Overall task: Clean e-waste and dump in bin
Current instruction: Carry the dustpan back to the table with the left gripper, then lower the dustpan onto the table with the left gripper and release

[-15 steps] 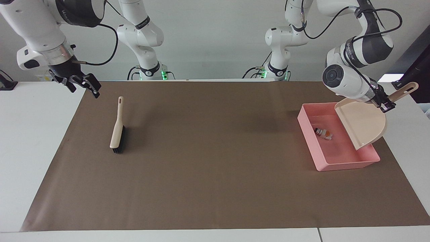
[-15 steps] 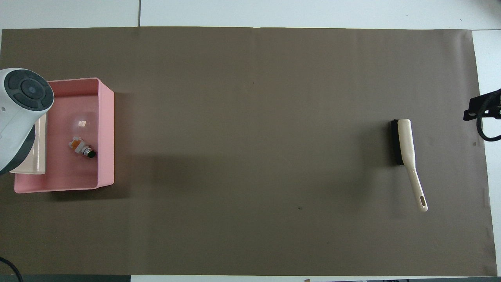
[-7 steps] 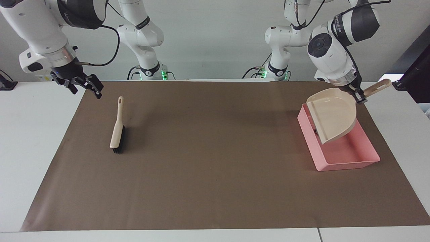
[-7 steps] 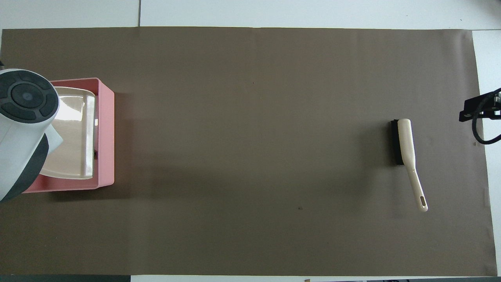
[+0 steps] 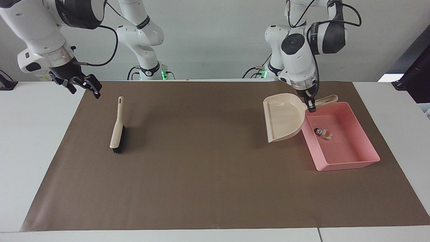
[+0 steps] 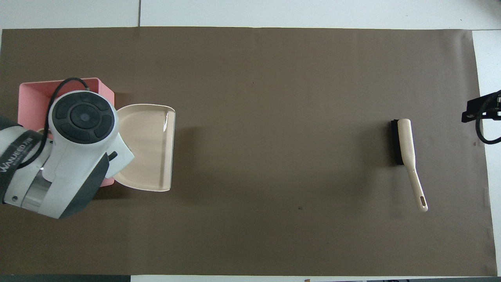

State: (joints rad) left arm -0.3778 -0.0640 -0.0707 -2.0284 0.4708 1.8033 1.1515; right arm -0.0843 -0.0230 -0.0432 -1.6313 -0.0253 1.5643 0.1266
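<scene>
The left arm bends down from above the left arm's end of the worktop (image 5: 40, 141), its wrist pointing down at a slant. The left pincer (image 5: 311, 107) is clenched on the handle of the dustpan (image 5: 284, 116), close to where the handle joins the pan. The dustpan hangs in the air, tilted, its open mouth facing the right arm's end of the worktop; it is over the brown mat (image 5: 208, 168) just beside the bin (image 5: 364, 161), with the handle reaching over the bin's rim. The e-waste (image 5: 323, 133) lies inside the bin on its floor.

The right arm waits, angled down over the mat's edge at its own end of the worktop. The right pincer (image 5: 84, 85) is released and grasps nothing. The brush (image 5: 117, 129) lies flat on the mat near it, handle toward the robots.
</scene>
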